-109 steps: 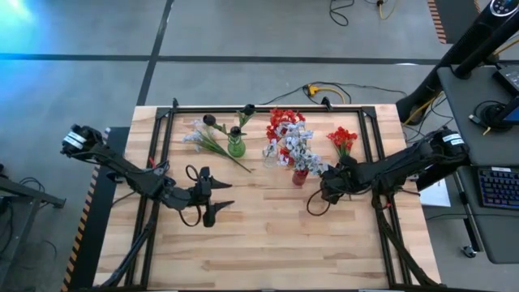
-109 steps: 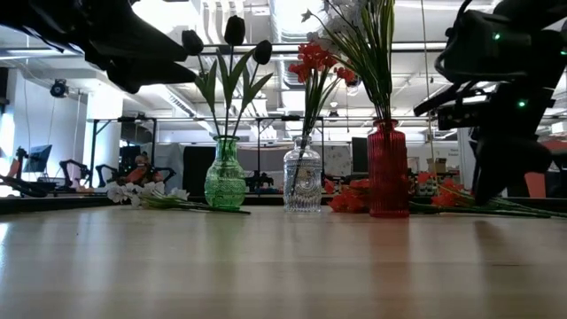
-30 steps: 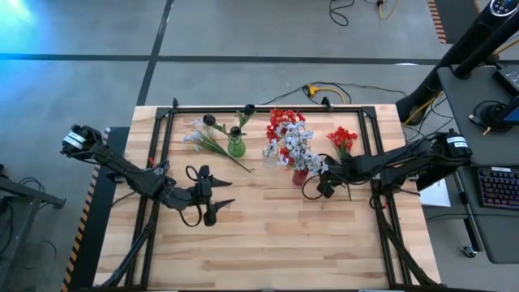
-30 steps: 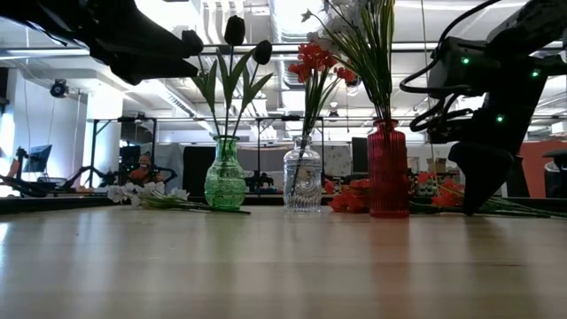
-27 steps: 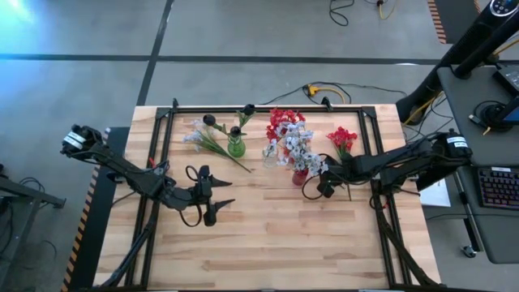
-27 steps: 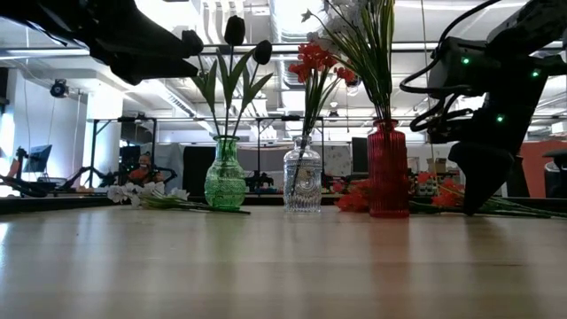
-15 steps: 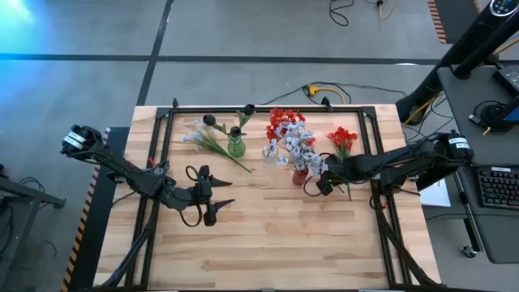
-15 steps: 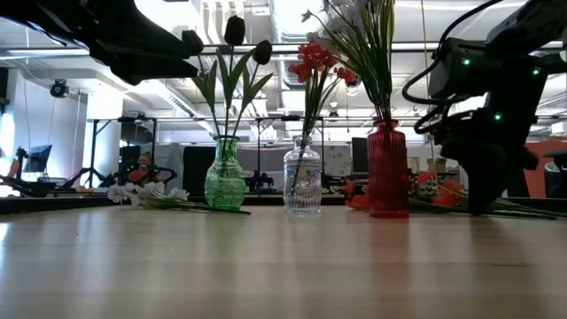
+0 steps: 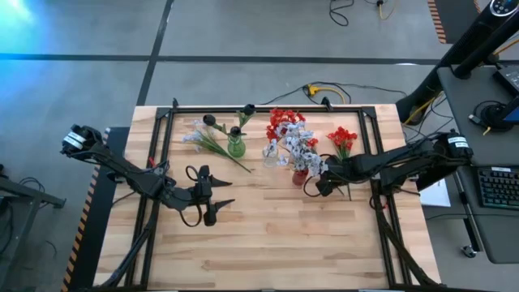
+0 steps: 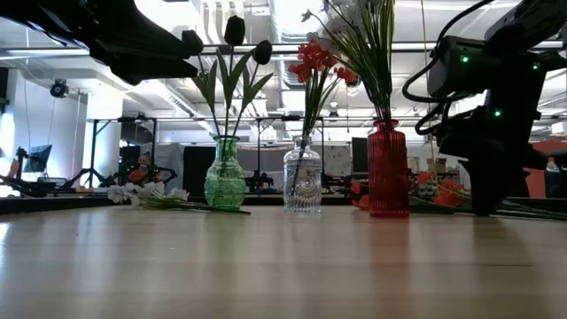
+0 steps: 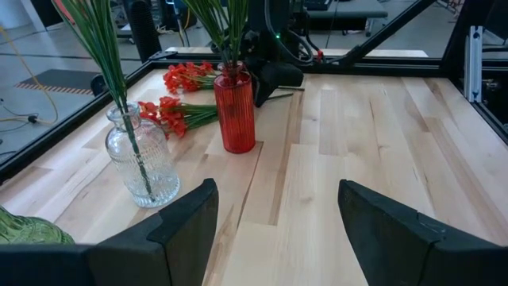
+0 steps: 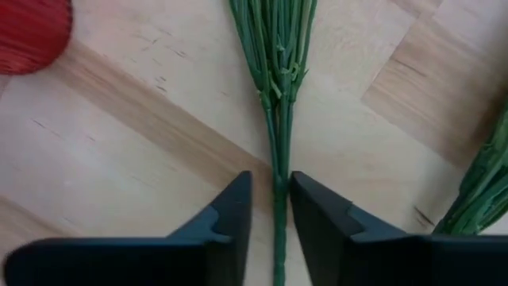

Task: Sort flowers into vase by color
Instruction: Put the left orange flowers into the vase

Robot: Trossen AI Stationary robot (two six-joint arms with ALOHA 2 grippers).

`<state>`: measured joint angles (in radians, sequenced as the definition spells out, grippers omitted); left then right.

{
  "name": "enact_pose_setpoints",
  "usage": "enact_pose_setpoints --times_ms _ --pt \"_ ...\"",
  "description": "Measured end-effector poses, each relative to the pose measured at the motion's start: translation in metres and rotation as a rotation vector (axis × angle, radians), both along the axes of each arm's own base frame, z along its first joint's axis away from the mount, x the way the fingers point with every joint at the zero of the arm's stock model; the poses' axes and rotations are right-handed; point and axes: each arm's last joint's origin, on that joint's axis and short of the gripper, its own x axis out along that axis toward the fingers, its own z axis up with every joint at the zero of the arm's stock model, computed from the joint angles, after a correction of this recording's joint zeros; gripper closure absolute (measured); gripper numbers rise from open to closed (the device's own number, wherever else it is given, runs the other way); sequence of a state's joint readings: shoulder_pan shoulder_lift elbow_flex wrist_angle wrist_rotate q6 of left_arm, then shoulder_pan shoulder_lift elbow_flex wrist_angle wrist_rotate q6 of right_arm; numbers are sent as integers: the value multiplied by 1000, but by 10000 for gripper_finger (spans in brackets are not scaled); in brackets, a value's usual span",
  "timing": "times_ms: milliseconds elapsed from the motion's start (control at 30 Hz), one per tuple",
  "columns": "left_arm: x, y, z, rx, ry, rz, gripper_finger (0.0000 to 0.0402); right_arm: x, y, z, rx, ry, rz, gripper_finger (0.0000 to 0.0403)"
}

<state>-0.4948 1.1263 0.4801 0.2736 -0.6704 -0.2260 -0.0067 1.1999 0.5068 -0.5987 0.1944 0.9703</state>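
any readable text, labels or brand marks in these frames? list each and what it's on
None readable.
Red vase, clear glass vase, green vase: no labels or printing show.
Both arms: no legible brand mark in any view.
Background room in the low view: any signs are too small and blurred to read.

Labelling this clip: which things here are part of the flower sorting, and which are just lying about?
Job: red flowers and white flowers lying on the table; green vase, clear vase, red vase; right gripper astride a green stem.

Lying about: yellow cable; keyboard.
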Motion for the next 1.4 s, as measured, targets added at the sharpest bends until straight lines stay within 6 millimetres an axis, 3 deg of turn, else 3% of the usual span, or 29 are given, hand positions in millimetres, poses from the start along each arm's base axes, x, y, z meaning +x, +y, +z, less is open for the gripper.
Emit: enact_pose_setpoints --times_ms 167,333,900,1133,1400 --pt "0 0 0 0 0 0 159 0 0 -1 -3 -4 -4 252" --pt "0 0 0 0 0 0 159 2 0 -4 -12 6 -3 238" --pt "0 0 0 0 0 0 159 4 -1 -9 -45 18 -33 386" --pt "0 0 0 0 0 0 159 6 -1 0 -57 -7 -33 389" --pt "0 0 0 1 2 0 159 6 -2 32 -89 -41 -41 390"
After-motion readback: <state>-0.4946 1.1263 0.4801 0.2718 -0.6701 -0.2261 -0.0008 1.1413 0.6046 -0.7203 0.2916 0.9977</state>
